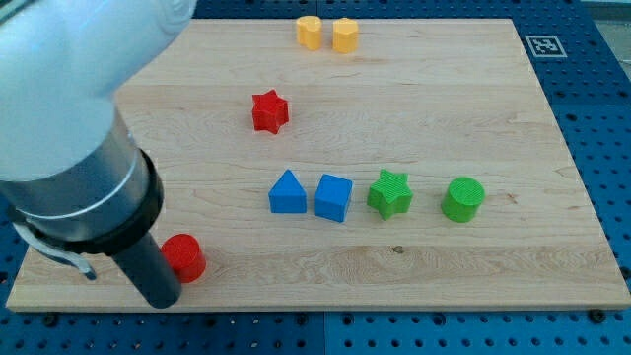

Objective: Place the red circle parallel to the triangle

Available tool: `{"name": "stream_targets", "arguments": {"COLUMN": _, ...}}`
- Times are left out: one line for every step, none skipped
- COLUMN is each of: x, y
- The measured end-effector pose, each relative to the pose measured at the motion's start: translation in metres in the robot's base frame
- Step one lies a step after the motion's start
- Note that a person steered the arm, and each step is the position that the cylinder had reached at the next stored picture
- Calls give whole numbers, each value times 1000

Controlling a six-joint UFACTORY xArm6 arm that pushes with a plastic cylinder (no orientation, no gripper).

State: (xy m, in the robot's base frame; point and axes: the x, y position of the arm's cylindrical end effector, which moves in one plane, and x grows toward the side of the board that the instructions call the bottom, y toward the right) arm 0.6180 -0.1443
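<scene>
My tip (164, 300) — a bare rod end with nothing to spread or pinch — sits at the view's bottom left, pressed right against the left side of the red circle (185, 256). The circle lies near the board's (444, 266) bottom edge, well to the left of and lower than the blue triangle (287, 192). Just right of the triangle runs a row: blue cube (333, 197), green star (390, 193), green circle (462, 198). A red star (269, 111) sits above them; two yellow blocks (326, 34) stand side by side at the top. A black-and-white marker tag (543, 45) — no readable writing — lies beyond the board's top right corner.
</scene>
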Motion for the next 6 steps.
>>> {"name": "stream_targets", "arguments": {"x": 0, "y": 22}}
{"name": "stream_targets", "arguments": {"x": 1, "y": 37}}
{"name": "stream_targets", "arguments": {"x": 0, "y": 33}}
{"name": "stream_targets", "arguments": {"x": -1, "y": 23}}
{"name": "stream_targets", "arguments": {"x": -22, "y": 23}}
{"name": "stream_targets", "arguments": {"x": -52, "y": 20}}
